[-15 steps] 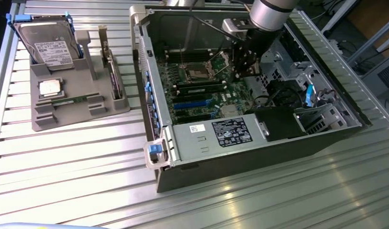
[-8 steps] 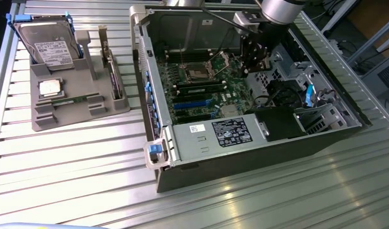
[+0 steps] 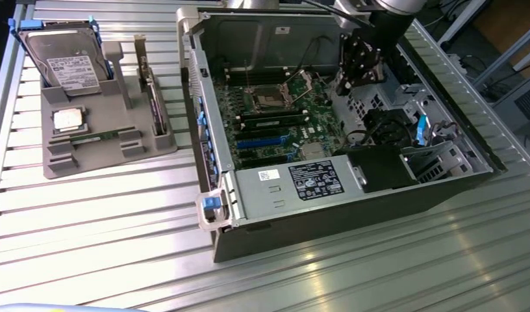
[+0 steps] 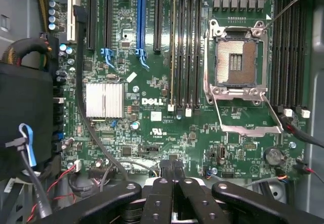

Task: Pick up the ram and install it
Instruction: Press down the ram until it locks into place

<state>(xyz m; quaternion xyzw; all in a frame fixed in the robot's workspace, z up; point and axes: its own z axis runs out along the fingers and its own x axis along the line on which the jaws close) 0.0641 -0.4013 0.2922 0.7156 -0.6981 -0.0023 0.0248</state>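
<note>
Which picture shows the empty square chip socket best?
The wrist view: the processor socket sits large and head-on, its lever swung open. The exterior view shows the same socket small, deep inside the computer case.

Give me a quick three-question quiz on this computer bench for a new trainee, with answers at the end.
1. True or false: the tool hangs over the motherboard inside the open computer case.
2. The processor socket is: A) empty, with its frame flipped open; B) holding a chip; C) covered by a fan.
3. Is the tool open or shut?

Key: 1 true; 2 A; 3 shut.
</note>
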